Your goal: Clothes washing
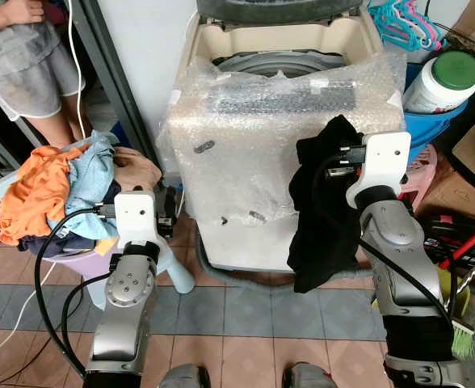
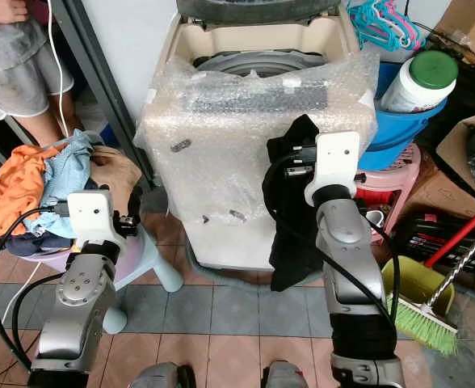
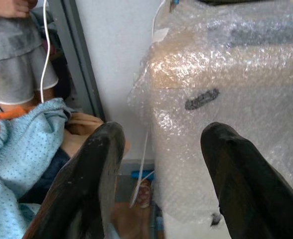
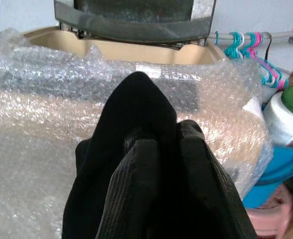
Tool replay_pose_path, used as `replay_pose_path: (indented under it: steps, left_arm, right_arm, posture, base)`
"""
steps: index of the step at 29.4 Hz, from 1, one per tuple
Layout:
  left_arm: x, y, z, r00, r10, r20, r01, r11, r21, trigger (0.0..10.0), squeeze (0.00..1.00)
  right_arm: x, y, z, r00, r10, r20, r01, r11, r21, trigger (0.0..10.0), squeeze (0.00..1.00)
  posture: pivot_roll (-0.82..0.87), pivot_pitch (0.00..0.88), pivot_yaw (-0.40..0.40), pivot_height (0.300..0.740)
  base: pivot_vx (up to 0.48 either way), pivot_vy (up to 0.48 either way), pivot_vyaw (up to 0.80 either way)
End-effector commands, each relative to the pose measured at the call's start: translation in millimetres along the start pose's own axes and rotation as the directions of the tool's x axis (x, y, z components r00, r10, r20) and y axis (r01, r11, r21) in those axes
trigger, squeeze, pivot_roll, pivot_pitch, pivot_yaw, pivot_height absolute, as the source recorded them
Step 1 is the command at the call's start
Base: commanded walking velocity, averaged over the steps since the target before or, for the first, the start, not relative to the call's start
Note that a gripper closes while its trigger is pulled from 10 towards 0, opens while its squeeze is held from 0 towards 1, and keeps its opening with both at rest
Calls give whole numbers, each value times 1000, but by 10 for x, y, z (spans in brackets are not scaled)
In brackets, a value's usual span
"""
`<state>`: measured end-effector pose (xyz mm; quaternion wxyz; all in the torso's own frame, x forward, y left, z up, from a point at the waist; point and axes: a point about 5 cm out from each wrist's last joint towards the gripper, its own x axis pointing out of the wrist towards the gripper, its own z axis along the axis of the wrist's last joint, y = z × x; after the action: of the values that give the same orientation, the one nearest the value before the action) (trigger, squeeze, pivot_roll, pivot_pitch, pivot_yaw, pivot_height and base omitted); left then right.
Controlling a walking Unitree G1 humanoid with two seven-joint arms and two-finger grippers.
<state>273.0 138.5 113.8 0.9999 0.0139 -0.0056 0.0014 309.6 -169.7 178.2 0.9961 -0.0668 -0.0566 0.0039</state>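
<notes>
Two grippers are raised before the beige top-loading washing machine wrapped in clear bubble wrap [image 1: 286, 162]. Right gripper [image 4: 161, 144] has its fingers pressed together on a black cloth garment [image 1: 318, 218], which hangs down below it against the machine's front; the open tub lies just beyond and above it. Left gripper [image 3: 159, 164] has its fingers spread apart with nothing between them, just beside a heap of orange and light-blue clothes [image 1: 56, 190] on a lilac plastic stool [image 1: 153, 263].

Glossy bubble-wrap on washer [image 1: 302, 121], matt black cloth garment [image 1: 318, 210] (soft-looking), silver metal arms
</notes>
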Motion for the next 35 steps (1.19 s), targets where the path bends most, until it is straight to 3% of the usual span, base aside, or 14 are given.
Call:
replay_pose_path:
  steps: [1,12,16,18,20,26,32,35]
  left_arm:
    - [135,82,88,999,33,39,-33,999,1,10000,0]
    - [185,201,107,994,88,58,-87,996,-18,10000,0]
    - [164,206,91,994,93,65,-92,996,-24,10000,0]
    - [128,216,87,993,94,74,-92,995,-24,10000,0]
    - [94,238,109,992,98,83,-97,995,-22,10000,0]
    - [46,267,26,993,101,56,-100,995,-11,10000,0]
    - [201,90,160,994,51,100,-47,998,-39,10000,0]
    - [186,79,158,995,31,96,-28,999,-33,10000,0]
  right_arm:
    - [40,25,-45,1000,23,-1,-23,999,34,10000,0]
    - [74,-7,-99,1000,27,1,-27,999,41,10000,0]
    - [101,55,-106,1000,30,7,-30,999,-30,10000,0]
    - [64,230,-95,987,158,11,-158,985,73,10000,0]
    - [34,325,-38,980,198,23,-199,972,125,10000,0]
    - [-25,541,58,941,322,101,-325,946,13,10000,0]
    - [63,478,284,926,323,194,-322,946,-34,10000,0]
    - [110,422,372,925,308,221,-304,951,-56,10000,0]
  posture:
    - [-93,0,93,740]
    - [-83,0,89,740]
    - [-73,0,74,740]
    - [-63,0,65,740]
    - [-52,0,60,740]
    - [-53,0,64,740]
    - [-76,0,82,740]
    - [-83,0,93,740]
  base:
    - [0,0,0]
    - [0,0,0]
    - [0,0,0]
    - [0,0,0]
    - [0,0,0]
    - [0,0,0]
    - [0,0,355]
    - [0,0,744]
